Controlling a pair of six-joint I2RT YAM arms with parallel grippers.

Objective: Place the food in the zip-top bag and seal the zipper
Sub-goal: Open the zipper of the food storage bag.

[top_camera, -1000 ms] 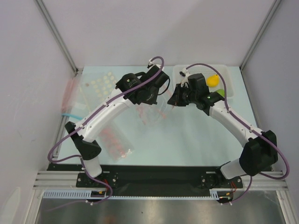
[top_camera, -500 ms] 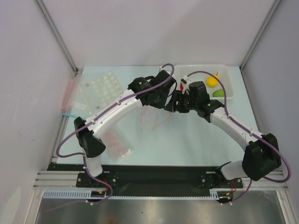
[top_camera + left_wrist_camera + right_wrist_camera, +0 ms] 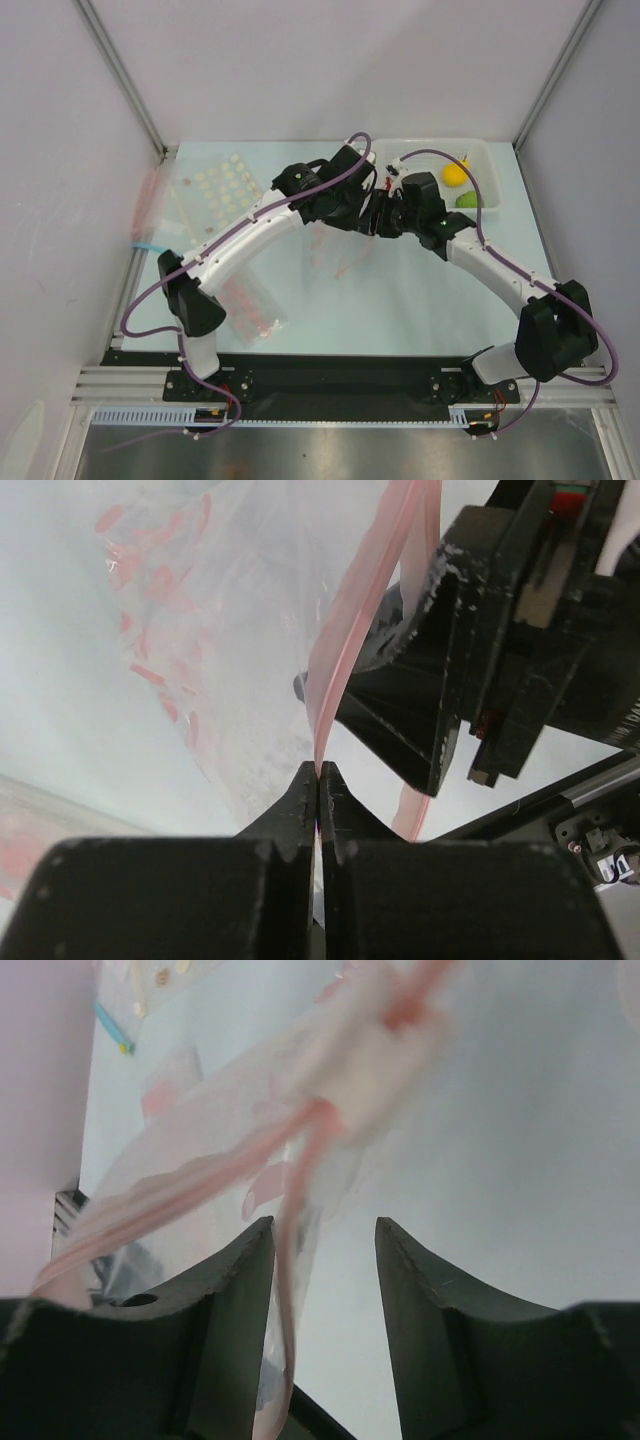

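The clear zip-top bag [image 3: 335, 250] hangs above the table between the two arms. My left gripper [image 3: 362, 212] is shut on its pink-red zipper strip [image 3: 370, 590], pinching it at the fingertips [image 3: 319, 770]. My right gripper [image 3: 381, 218] faces the left one, close up. It is open [image 3: 325, 1225], with the zipper strip [image 3: 290, 1190] hanging between its jaws, against the left finger. A yellow fruit [image 3: 455, 173] and a green fruit [image 3: 467, 200] lie in the white tray [image 3: 440, 145]. The chili and the beige bulb are hidden.
A packet of pale round pieces [image 3: 215, 185] lies at the back left. A packet of pink-red pieces [image 3: 250, 305] lies at the near left. Another pinkish clear bag [image 3: 150, 195] and a blue item [image 3: 145, 245] sit by the left wall.
My left gripper has carried the bag to the right, up to the right gripper. The right gripper has opened, and its open jaws now straddle the zipper strip.
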